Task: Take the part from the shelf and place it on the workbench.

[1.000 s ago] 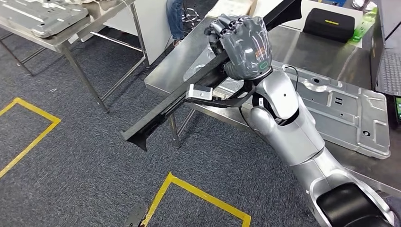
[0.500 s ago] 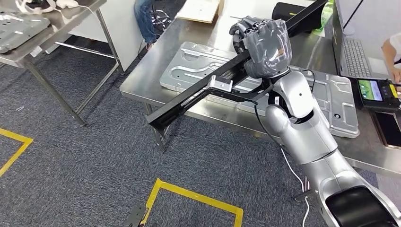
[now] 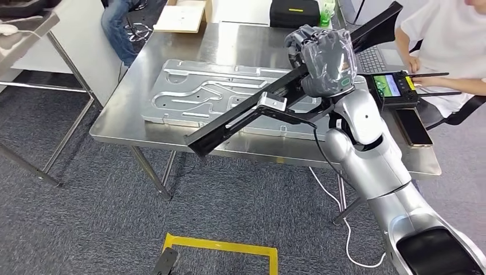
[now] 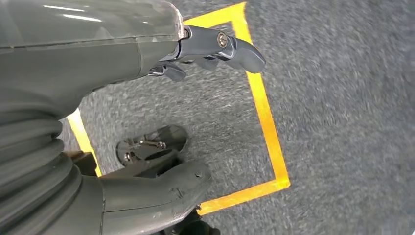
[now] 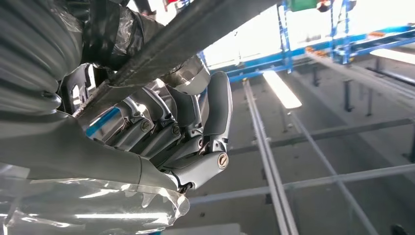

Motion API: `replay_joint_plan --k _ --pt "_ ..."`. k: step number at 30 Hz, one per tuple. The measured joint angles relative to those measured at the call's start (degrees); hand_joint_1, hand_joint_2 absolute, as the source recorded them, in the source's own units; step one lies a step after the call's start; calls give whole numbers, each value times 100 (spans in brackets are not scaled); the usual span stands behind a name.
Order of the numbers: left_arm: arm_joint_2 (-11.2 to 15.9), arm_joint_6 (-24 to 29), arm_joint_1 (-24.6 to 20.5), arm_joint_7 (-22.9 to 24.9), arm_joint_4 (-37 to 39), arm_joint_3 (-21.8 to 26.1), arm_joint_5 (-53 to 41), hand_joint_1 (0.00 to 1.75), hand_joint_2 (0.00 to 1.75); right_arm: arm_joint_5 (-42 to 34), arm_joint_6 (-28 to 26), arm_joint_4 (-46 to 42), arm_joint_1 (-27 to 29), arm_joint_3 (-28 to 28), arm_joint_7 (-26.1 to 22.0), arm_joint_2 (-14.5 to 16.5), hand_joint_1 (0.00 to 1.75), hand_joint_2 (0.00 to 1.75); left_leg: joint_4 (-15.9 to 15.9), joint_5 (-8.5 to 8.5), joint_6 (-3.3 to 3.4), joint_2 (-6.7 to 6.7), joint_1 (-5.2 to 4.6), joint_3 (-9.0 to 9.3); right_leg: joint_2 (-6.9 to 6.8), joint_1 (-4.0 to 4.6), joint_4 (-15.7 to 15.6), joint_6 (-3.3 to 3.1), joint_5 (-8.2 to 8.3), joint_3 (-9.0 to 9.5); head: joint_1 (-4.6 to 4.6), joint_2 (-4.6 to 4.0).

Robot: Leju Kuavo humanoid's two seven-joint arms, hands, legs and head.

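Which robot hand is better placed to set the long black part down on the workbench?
The right robot hand. It grips the black part, which is above the workbench and its grey plate. The left robot hand hangs over the floor with nothing in it.

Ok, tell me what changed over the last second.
The camera swung, so the workbench now sits in front of the robot; that is the robot turning, not the table moving. The right robot hand keeps gripping the long black part, held above the stamped metal plate.
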Motion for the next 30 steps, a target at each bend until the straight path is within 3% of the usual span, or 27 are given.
replay_joint_plan --k 1,3,5,7,9,10,11,13,15,18,20,22,24,25,26,28,30 --pt "3 -2 -1 1 0 0 2 0 175 0 -3 9 5 -2 0 -3 175 175 -57 -19 6 -20 -9 35 64 -22 -1 35 6 -18 -1 0" --pt "-2 -9 -10 2 -1 -1 4 0 175 0 -8 19 19 -14 0 -20 175 175 -138 7 23 96 -12 85 128 -48 -21 109 23 -38 -3 0" --pt "-12 -14 -29 3 -3 -2 12 0 175 -2 -14 26 12 -34 0 -44 175 175 -240 46 69 236 17 147 -135 -15 143 165 -88 -121 18 0" --pt "-16 -18 -34 15 -4 -2 22 0 175 -5 -23 36 6 -46 0 -54 175 175 -287 49 102 377 26 183 -505 -13 747 215 -391 -426 42 0" --pt "-15 -4 -28 49 -4 -2 36 0 175 7 -31 60 38 -47 0 -57 175 175 -283 26 100 500 31 191 -630 -75 1398 271 -603 -785 44 0" --pt "-16 10 -24 78 -4 -2 44 0 175 27 -34 75 58 -48 0 -61 175 175 -276 12 87 547 38 196 -653 -108 1482 298 -570 -845 44 0" --pt "-19 32 -24 111 -4 -2 50 0 175 62 -38 88 73 -49 0 -70 175 175 -266 -5 67 584 49 205 -670 -139 1329 322 -429 -777 44 0" --pt "-24 68 -32 174 -4 -2 63 0 175 145 -41 102 87 -50 -2 -91 175 175 -245 -50 13 648 66 237 -732 -173 558 354 -60 -372 45 0" --pt "-26 91 -53 212 -4 -2 70 0 175 225 -47 108 98 -50 -17 -109 175 175 -230 -88 -55 687 49 260 -770 -149 -5 325 98 -75 42 0" --pt "-30 98 -77 232 -4 -2 69 0 175 325 -53 114 140 -48 -42 -122 175 175 -270 -105 -162 708 34 300 -749 -112 -81 209 61 -32 40 0" --pt "-34 101 -85 232 -4 -2 64 0 175 383 -53 115 149 -48 -44 -131 175 175 -118 -236 -212 633 51 264 -736 -128 -117 117 57 13 36 0" --pt "-36 108 -86 231 -4 -2 65 0 175 469 -48 116 151 -45 -44 -132 175 175 504 -566 -217 509 54 -8 -714 -119 -138 42 48 49 32 0" --pt "-36 114 -73 231 -4 -2 70 0 175 579 -38 129 176 -32 -40 -131 175 175 1275 -840 -201 454 37 -413 -688 -74 -126 -3 28 58 32 0" --pt "-36 116 -64 230 -4 -2 72 0 175 622 -32 139 190 -22 -38 -131 175 175 1443 -832 -182 446 25 -529 -677 -48 -114 -21 16 63 31 0" --pt "-36 117 -58 228 -4 -2 73 0 175 652 -27 149 199 -12 -34 -131 175 175 1386 -711 -151 444 12 -540 -667 -25 -101 -34 2 71 31 0" --pt "-36 122 -58 221 -4 -2 74 0 175 683 -23 159 203 4 -28 -131 175 175 686 -262 -50 453 -31 -275 -655 16 -81 -45 -31 105 32 0" --pt "-32 126 -70 214 -5 -2 81 0 175 699 -23 162 198 10 -25 -132 175 175 26 -2 45 485 -80 10 -659 51 -65 -21 -58 123 33 0"
